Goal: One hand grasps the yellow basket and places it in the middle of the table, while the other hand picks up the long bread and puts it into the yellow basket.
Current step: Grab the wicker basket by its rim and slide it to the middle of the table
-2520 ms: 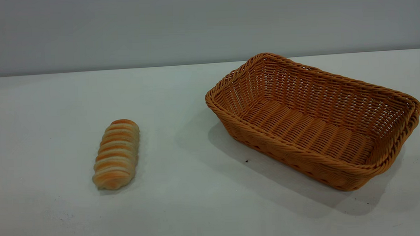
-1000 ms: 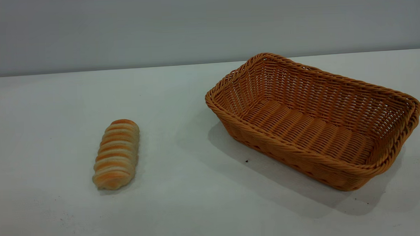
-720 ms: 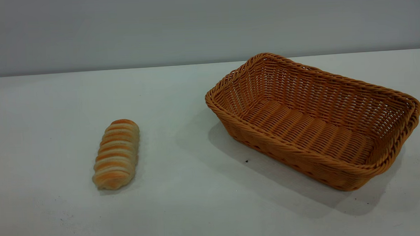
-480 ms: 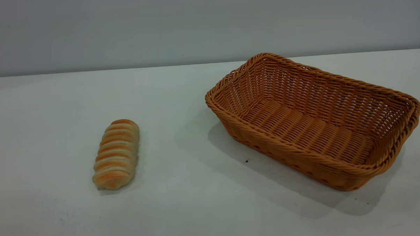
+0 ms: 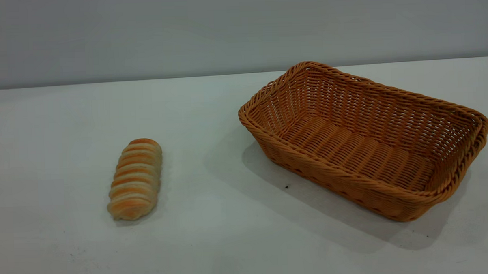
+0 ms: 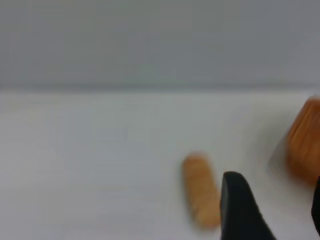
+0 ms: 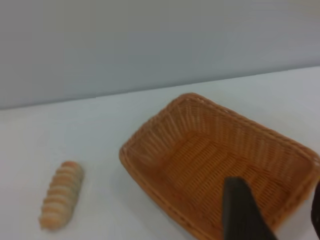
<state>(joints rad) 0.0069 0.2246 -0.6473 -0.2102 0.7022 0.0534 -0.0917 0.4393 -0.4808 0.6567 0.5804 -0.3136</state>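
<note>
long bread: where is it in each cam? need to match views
Exterior view: the long bread lies on the table, left of the yellow basket, apart from it.
Left wrist view: bread beside the left gripper's dark finger.
Right wrist view: bread apart from the basket's corner.
Shared landmark: the basket.

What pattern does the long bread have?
Crosswise golden-orange and cream stripes on the long bread; exterior view.

The long bread [image 5: 135, 179] lies on the table [image 5: 215, 235], well left of the yellow basket [image 5: 343, 178].
</note>
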